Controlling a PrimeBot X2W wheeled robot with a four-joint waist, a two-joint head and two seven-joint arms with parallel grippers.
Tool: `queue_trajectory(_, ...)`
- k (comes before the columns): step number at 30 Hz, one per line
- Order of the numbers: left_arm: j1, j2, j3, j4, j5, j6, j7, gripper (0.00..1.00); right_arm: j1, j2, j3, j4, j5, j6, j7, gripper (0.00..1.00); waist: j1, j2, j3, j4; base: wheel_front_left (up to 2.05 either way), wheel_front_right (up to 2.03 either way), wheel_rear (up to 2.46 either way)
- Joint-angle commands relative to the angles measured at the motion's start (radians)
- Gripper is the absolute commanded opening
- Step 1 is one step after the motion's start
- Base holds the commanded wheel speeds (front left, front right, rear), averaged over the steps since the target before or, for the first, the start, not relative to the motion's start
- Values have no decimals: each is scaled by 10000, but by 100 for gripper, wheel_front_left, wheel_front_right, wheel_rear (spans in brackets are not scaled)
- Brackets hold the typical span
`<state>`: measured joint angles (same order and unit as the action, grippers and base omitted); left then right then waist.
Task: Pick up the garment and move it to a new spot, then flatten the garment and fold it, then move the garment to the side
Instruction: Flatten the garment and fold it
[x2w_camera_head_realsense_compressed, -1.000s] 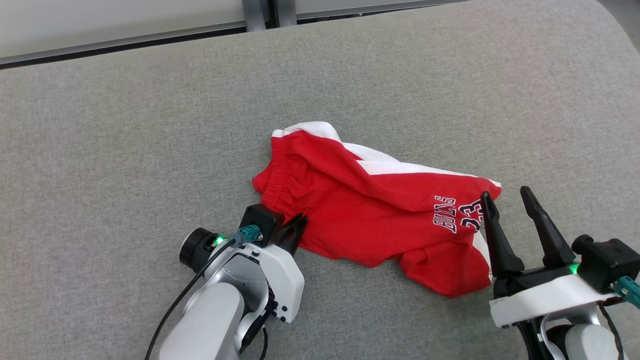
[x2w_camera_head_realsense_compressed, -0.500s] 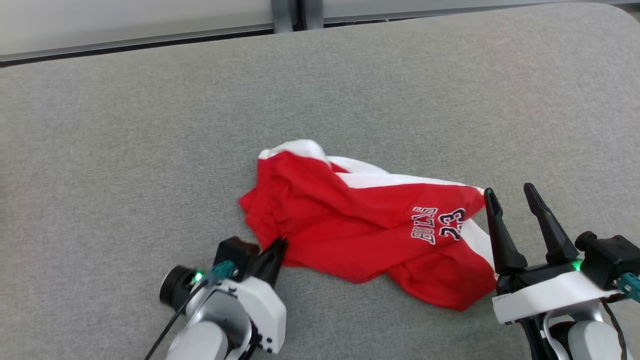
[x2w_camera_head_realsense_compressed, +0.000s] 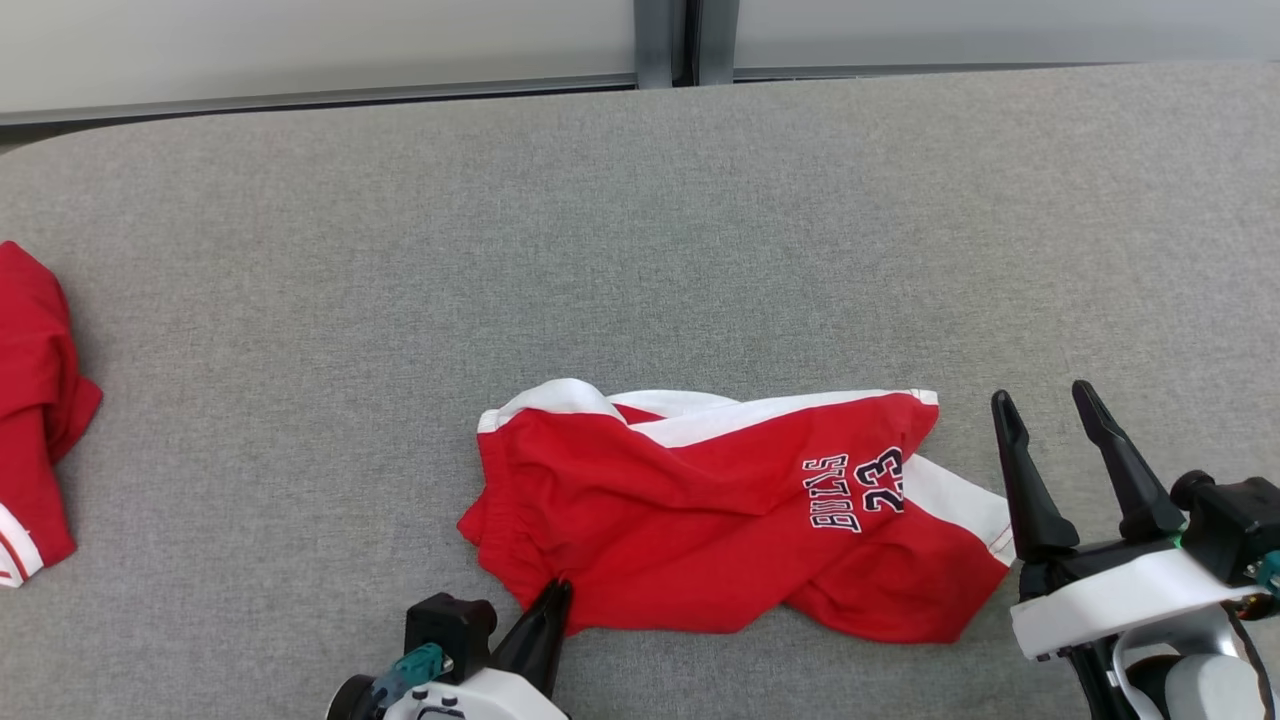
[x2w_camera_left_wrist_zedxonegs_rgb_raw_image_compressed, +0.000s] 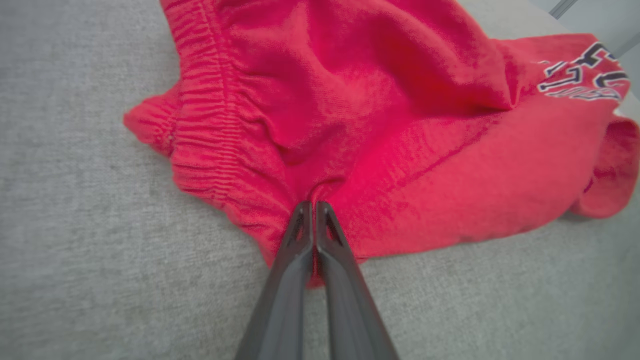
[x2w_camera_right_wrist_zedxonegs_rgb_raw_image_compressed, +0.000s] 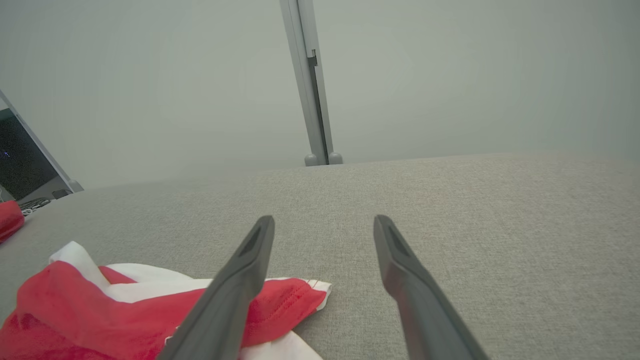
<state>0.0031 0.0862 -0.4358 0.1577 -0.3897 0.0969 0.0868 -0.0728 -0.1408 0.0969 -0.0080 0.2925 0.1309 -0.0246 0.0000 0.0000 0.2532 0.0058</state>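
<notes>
**Left end effector (x2w_camera_left_wrist_zedxonegs_rgb_raw_image_compressed: 314, 206) pinched garment (x2w_camera_head_realsense_compressed: 700, 510) as the pick-up step began**

The left end effector was clamped on the red garment's near edge beside the elastic waistband (x2w_camera_left_wrist_zedxonegs_rgb_raw_image_compressed: 200, 125), with the cloth lying crumpled low on the grey tabletop (x2w_camera_head_realsense_compressed: 400, 250). The right end effector (x2w_camera_head_realsense_compressed: 1044, 393) stood wide and empty, just beside the garment's right hem. The move to a new spot appeared to be in hand, and the next move likely called for releasing the cloth.

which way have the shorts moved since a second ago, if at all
Yes. The shorts slid toward the robot, away from the table's far edge, dragged by the left pincer.
</notes>
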Motion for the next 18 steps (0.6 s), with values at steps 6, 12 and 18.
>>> queue_trajectory(6, -220, -27, 304, -313, -15, 91, -1276, 100, 139, -90, -220, -175, -257, -3, 183, 100, 0, 0, -310, -61, 0, 0, 0)
queue_trajectory(12, -647, 166, 998, -610, 220, 339, -2850, 100, 245, -128, -161, -292, -355, -3, 352, 100, 0, 0, -720, -151, 0, 0, 0)
queue_trajectory(18, -1069, 625, 1844, -747, 424, 457, -3409, 100, 440, -150, -78, -377, -404, -3, 550, 100, 0, 0, -1090, -151, 0, 0, 0)
